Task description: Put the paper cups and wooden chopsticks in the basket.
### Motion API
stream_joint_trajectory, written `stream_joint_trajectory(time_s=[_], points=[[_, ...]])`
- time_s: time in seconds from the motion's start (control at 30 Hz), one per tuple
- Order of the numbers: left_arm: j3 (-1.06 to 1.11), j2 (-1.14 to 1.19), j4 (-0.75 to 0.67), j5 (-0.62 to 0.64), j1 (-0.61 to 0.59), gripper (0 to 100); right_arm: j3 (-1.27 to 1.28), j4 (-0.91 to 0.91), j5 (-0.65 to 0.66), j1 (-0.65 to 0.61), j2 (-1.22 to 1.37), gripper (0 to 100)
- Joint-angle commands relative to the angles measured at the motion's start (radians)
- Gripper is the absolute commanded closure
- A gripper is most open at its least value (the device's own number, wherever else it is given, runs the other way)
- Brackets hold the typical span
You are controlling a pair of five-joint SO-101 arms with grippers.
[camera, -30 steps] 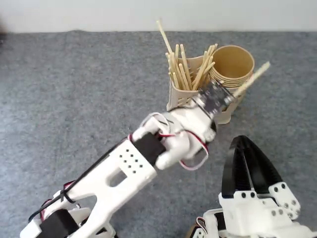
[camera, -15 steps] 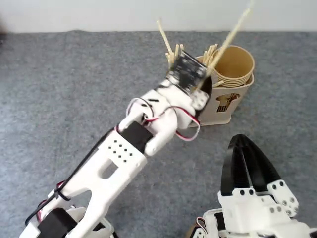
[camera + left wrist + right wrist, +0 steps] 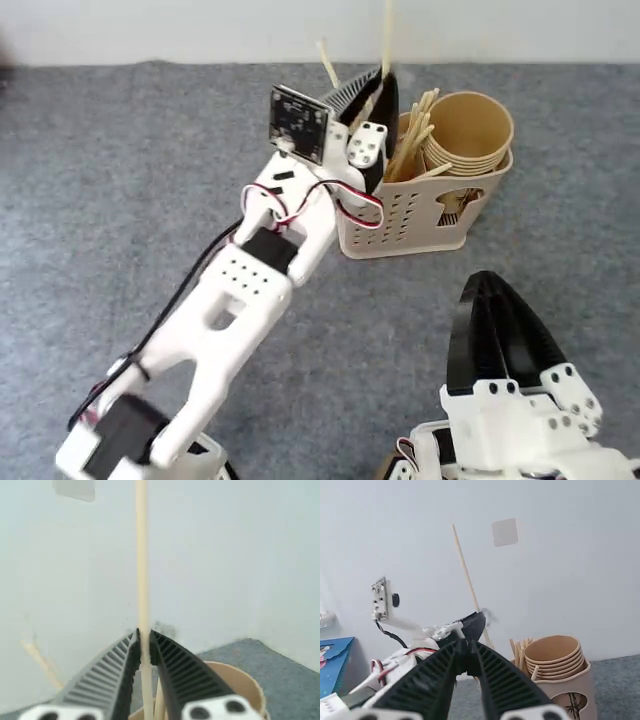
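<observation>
Grey, felt-like table (image 3: 120,180) under a plain white wall (image 3: 150,30), and right at the heart of it one wooden chopstick (image 3: 142,570) stands bolt upright, pinched near its lower end by the left gripper (image 3: 143,636), black fingers (image 3: 175,665) clenched hard on the stick. From the high view that gripper sits over the left end of the beige perforated basket (image 3: 420,225), the stick rising straight up past the wall line. Just beside it, a bundle of chopsticks (image 3: 412,140) is already in the basket, fanned out and leaning toward the cups, while one lone stick (image 3: 327,60) tilts away to the other side. A stack of paper cups (image 3: 470,125) fills the right end of the basket, mouths up, rims nested. Down the table runs the white left arm (image 3: 240,320), red and white wires looped at its wrist. Well apart from the basket, at the near edge, the right gripper (image 3: 490,285) points toward it, fingers pressed together on nothing. A small square plate (image 3: 505,532) hangs on the wall behind
</observation>
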Motion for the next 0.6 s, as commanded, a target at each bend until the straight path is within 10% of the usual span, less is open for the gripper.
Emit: stream_joint_trajectory(time_s=[0.0, 0.57], points=[[-0.015, 0.072, -0.058, 0.012, -0.003, 99, 0.002, -0.004, -0.015, 0.004, 0.002, 99.0], [0.274, -0.187, 0.121, 0.017, -0.002, 82, 0.003, 0.002, -0.017, 0.004, 0.002, 99.0]])
